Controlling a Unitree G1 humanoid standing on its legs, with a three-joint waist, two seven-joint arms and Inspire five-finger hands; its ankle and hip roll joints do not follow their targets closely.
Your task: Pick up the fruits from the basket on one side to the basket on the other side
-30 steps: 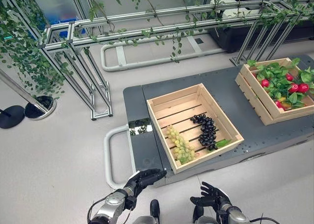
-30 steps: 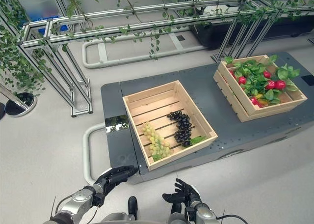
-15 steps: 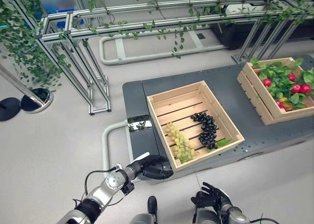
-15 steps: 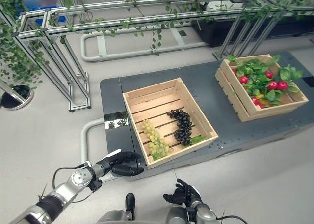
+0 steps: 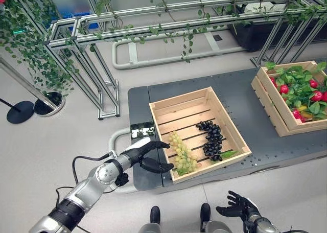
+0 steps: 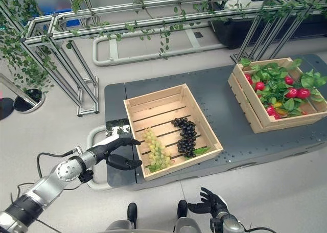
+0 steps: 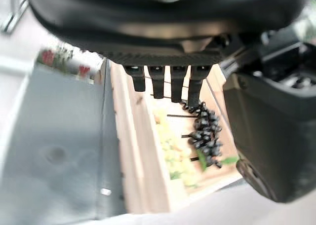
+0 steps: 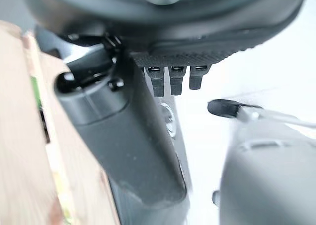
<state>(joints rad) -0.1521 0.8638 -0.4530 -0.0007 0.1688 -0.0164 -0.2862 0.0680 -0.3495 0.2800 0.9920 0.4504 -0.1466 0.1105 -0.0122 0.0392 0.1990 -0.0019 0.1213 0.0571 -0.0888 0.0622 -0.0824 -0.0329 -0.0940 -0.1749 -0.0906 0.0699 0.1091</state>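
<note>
Right robot hand: nearest, low, idle, fingers spread, empty.
Left robot hand: outstretched just beside near crate, fingers straight, thumb apart, holding nothing.
Green grapes: inside near crate, closest to left hand.
Black grapes: same crate, beside green bunch.
Far crate: further along grey surface, holding leaves and red fruit.
Risk: fingers likely catch crate wall; loose bunch may slip.

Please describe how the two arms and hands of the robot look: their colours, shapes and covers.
The left arm is made of rounded silver-grey segments with a dark band near the elbow. It ends in a dark left hand whose back bears a white cover. The right hand is equally dark, on a silver-grey wrist.
</note>
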